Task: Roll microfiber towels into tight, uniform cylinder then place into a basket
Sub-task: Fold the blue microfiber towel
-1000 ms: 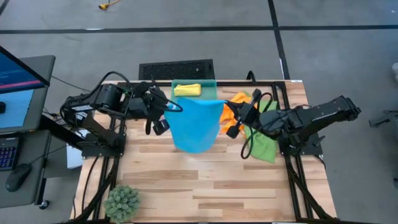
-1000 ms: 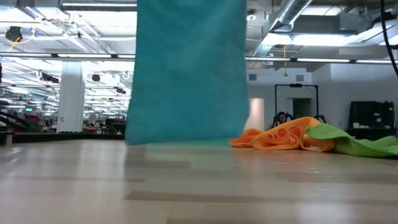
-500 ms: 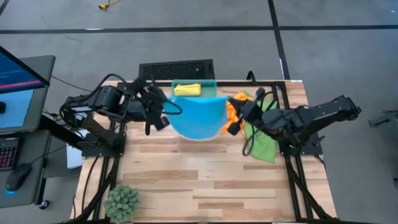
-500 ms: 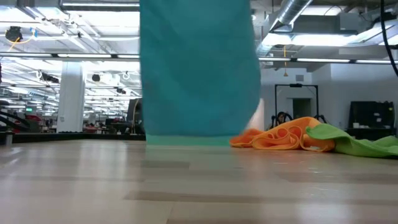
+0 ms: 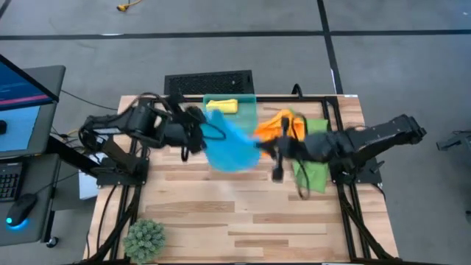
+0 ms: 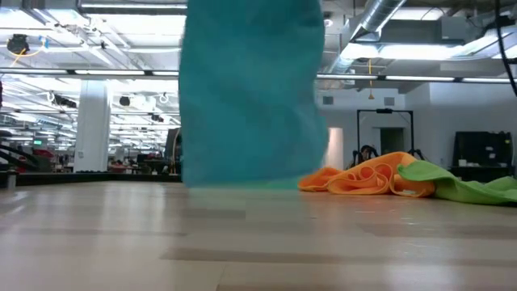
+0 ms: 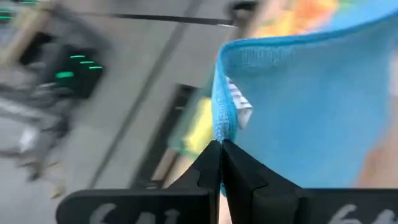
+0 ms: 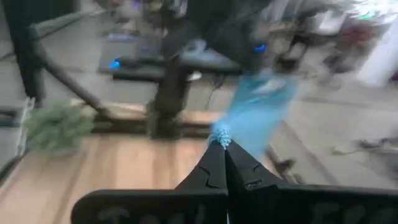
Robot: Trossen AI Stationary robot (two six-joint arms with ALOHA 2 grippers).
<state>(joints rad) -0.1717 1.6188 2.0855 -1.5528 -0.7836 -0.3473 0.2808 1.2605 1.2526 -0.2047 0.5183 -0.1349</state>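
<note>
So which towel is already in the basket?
Find the black grate at the table's far edge; the teal basket sits right beside it. Inside lies the yellow towel, the only one rolled up; the orange and green ones lie loose.

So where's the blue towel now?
In the high view the blue towel hangs mid-table between both shut end effectors, just in front of the basket, left of the orange towel.
</note>
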